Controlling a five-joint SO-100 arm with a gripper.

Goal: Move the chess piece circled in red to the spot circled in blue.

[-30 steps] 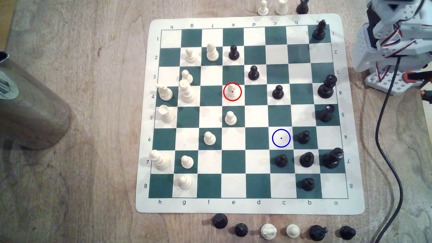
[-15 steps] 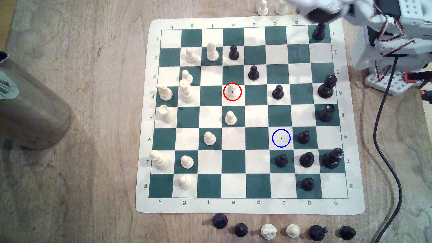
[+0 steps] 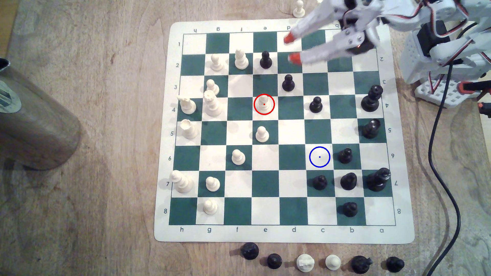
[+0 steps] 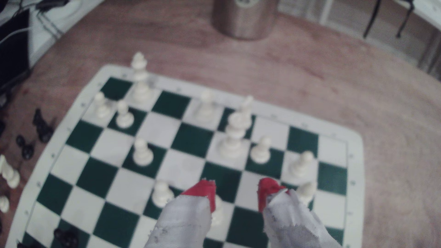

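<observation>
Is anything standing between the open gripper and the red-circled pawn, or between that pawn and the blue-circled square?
The gripper is open above the board. A black pawn stands near the line to the chess piece. Between that piece and the spot the squares look bare; black pawns flank it.

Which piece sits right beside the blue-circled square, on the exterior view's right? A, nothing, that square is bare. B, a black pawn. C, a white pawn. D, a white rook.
B: a black pawn stands on the green square directly to the exterior view's right of the blue-ringed spot, which itself is bare.
</observation>
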